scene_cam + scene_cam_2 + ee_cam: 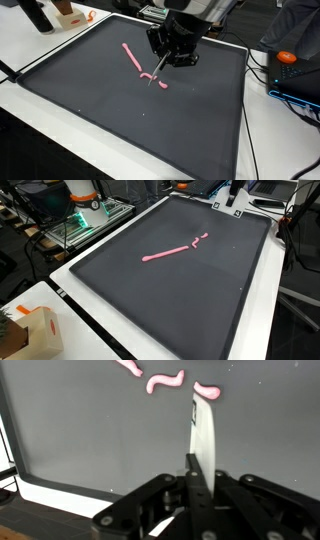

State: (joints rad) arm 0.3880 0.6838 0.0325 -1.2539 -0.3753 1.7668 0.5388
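Observation:
A large dark board (100,100) lies on a white table. Pink strokes run across it: a long one (132,58) and a short curl (161,85). In the other outside view the long stroke (168,252) shows with small bits (201,239) at its end. My gripper (165,60) hangs over the board by the strokes, shut on a flat white blade (155,73). In the wrist view the gripper (193,460) pinches the white blade (205,430), whose tip reaches a pink piece (207,391) next to a pink squiggle (165,380). The gripper is seen near the top of the exterior view with the box.
Behind the board stand a black bottle (35,15) and an orange-and-white object (70,15). A black device with an orange knob (287,57) and cables lie off one side. A cardboard box (30,330) sits at a table corner, and a green-lit device (75,225) stands on a cart.

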